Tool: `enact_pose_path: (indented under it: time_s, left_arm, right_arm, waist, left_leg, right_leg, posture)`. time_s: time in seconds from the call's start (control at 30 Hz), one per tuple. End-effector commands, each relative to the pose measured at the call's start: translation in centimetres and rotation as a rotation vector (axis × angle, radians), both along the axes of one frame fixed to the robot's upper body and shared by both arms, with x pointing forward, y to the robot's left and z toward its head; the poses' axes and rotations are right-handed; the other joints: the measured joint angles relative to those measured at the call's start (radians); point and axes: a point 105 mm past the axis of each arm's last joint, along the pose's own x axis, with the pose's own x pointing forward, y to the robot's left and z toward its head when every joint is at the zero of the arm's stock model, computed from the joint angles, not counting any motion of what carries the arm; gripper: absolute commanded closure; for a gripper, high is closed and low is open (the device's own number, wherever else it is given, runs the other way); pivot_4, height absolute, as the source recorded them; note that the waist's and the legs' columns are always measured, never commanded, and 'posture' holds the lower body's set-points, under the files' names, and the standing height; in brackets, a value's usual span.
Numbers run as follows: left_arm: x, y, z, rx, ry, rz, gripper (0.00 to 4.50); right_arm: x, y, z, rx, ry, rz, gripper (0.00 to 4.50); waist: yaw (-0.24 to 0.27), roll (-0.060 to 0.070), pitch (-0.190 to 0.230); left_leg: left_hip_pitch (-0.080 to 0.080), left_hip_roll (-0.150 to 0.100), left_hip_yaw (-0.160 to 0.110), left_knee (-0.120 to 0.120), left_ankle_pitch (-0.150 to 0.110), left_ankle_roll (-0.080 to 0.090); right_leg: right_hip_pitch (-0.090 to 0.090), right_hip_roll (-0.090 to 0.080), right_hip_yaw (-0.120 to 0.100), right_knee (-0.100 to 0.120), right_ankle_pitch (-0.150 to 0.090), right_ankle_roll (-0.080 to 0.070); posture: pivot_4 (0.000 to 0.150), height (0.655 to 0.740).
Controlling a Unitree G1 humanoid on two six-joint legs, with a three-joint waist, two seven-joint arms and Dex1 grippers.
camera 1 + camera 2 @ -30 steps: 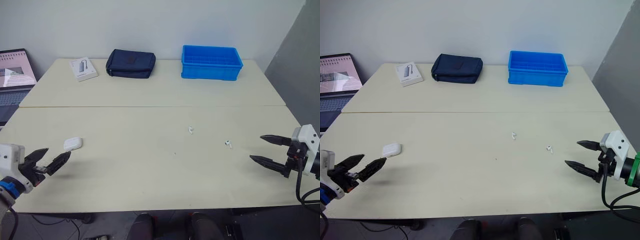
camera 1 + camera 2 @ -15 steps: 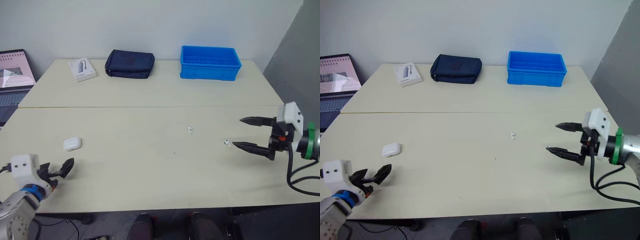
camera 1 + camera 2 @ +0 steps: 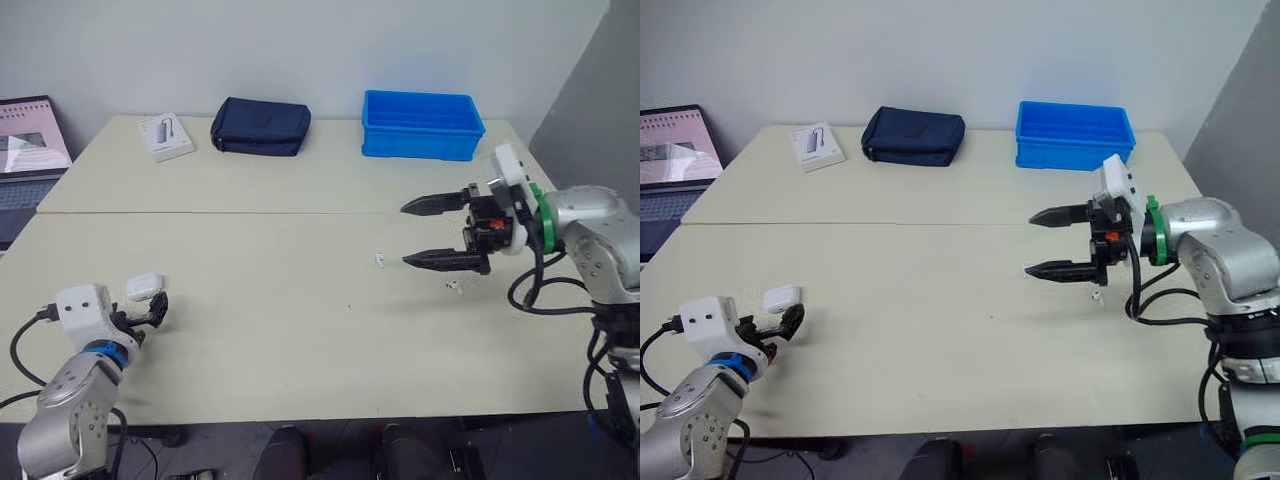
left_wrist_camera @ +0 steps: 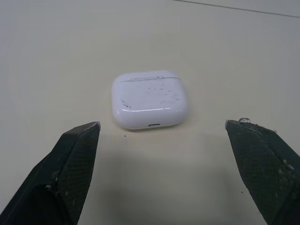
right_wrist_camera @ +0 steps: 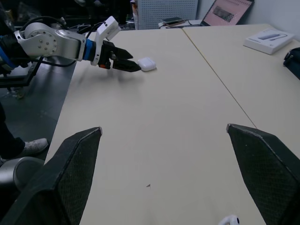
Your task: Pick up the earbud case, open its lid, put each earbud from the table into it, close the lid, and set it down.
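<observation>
Earbud case [image 4: 150, 99] is the thing to take first: it lies flat on the table [image 3: 280, 340] at the robot's left, lid shut. It sits just ahead of the left jaws, which stand wide open with one black finger [image 4: 70, 159] to each side of it and neither touching.

It looks like a small, light shell of hard glossy plastic with rounded corners, so I judge it stiff but slippery and likely to squirt out of a shallow pinch. The lid seam runs across the far end and the charging port faces the wrist camera. The best hold is probably across the two side faces of the lower body, near the port end, which leaves the lid free to swing.

Right jaws are also wide open, hovering above the table near the two earbuds, one [image 3: 380, 259] just beyond the fingertips and the other [image 3: 456, 286] below the lower finger.
</observation>
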Motion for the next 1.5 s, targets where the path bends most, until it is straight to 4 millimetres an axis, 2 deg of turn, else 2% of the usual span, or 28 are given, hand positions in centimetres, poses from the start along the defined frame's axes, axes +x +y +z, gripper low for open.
enact_pose_path:
  time_s: [0.03,0.5,0.67,0.77,0.9,1.1,1.13,1.27,1.33,1.43,1.5]
  left_arm:
    - [0.6,0.2,0.6,0.007,-0.011,0.017,0.00]
    - [4.1,1.4,0.1,0.034,0.064,0.044,0.00]
    - [4.5,1.4,-0.1,0.021,0.077,0.041,0.00]
    - [4.2,1.5,-0.3,0.018,0.093,0.045,0.58]
    - [3.9,1.5,-0.6,0.022,0.113,0.037,1.70]
    - [3.4,1.4,-0.5,0.043,0.117,-0.019,1.70]
    - [3.4,0.7,-0.1,0.063,0.098,-0.081,1.70]
    - [2.8,-6.3,1.1,0.142,0.032,-0.559,1.70]
    - [2.3,-8.8,1.4,0.153,-0.002,-0.712,1.70]
    - [1.5,-13.4,2.3,0.162,-0.099,-0.961,1.70]
    - [0.0,-17.2,2.6,0.235,-0.159,-1.190,1.70]
  right_arm:
    - [-0.4,0.4,0.5,-0.007,-0.043,0.046,0.03]
    - [-0.7,1.7,-0.2,-0.011,-0.035,0.091,0.03]
    - [-0.8,1.8,-0.1,-0.010,-0.038,0.091,0.03]
    - [-0.8,1.8,-0.1,-0.008,-0.041,0.089,0.00]
    - [-0.9,1.8,0.1,-0.006,-0.051,0.091,0.00]
    - [-0.9,1.9,0.2,-0.004,-0.075,0.087,0.00]
    - [-0.9,1.8,0.4,0.000,-0.078,0.077,0.00]
    - [-1.1,1.0,0.5,0.017,-0.059,0.009,0.00]
    - [-1.4,0.6,0.2,0.020,-0.027,-0.027,0.00]
    - [-2.6,0.5,-0.3,0.055,0.061,-0.069,0.00]
    - [-3.7,0.8,-0.7,0.100,0.165,-0.090,0.00]
  waist:
    - [0.002,0.000,0.000]
    - [-0.002,0.000,0.000]
    - [-0.002,0.000,0.000]
    - [-0.002,0.000,0.000]
    - [-0.002,0.000,0.000]
    - [-0.003,0.000,0.000]
    - [-0.003,0.000,0.000]
    - [0.001,0.000,0.000]
    - [0.008,0.000,0.000]
    - [0.009,0.000,0.000]
    - [0.008,0.000,0.000]
  left_leg:
    - [0.000,0.000,0.000,0.000,0.000,0.000]
    - [0.001,0.001,-0.001,0.000,0.000,0.000]
    - [0.001,0.001,0.000,0.000,0.000,0.000]
    - [0.001,0.001,0.000,0.000,0.000,0.000]
    - [0.001,0.001,0.000,0.000,0.000,0.000]
    - [0.001,0.001,0.000,0.000,0.000,0.000]
    - [0.001,0.001,0.000,0.000,0.000,0.000]
    - [0.000,0.001,0.001,-0.001,0.000,-0.001]
    - [-0.001,0.001,0.000,-0.001,0.000,-0.001]
    - [-0.002,0.001,0.000,0.000,0.000,-0.001]
    - [-0.002,0.001,0.001,0.000,0.000,-0.001]
  right_leg:
    - [0.000,0.000,0.000,0.000,0.000,0.000]
    - [0.000,0.004,0.000,0.001,0.001,0.000]
    - [0.000,0.003,0.000,0.001,0.001,-0.001]
    - [0.000,0.003,0.000,0.001,0.001,-0.001]
    - [0.000,0.003,0.000,0.001,0.001,0.000]
    - [0.000,0.003,0.001,0.000,0.001,-0.001]
    - [0.000,0.003,0.001,0.000,0.001,-0.001]
    - [-0.001,0.002,0.001,0.000,0.002,-0.002]
    - [-0.001,0.000,0.000,-0.001,0.001,-0.002]
    - [-0.001,-0.002,0.001,-0.001,0.001,-0.002]
    - [-0.001,-0.002,0.002,-0.002,0.001,-0.002]
  posture:
    - [0.150,0.7218]
    - [0.150,0.7218]
    - [0.150,0.7218]
    - [0.150,0.7218]
    - [0.150,0.7218]
    - [0.150,0.7218]
    - [0.150,0.7218]
    - [0.150,0.7218]
    - [0.150,0.7218]
    - [0.150,0.7218]
    - [0.150,0.7218]
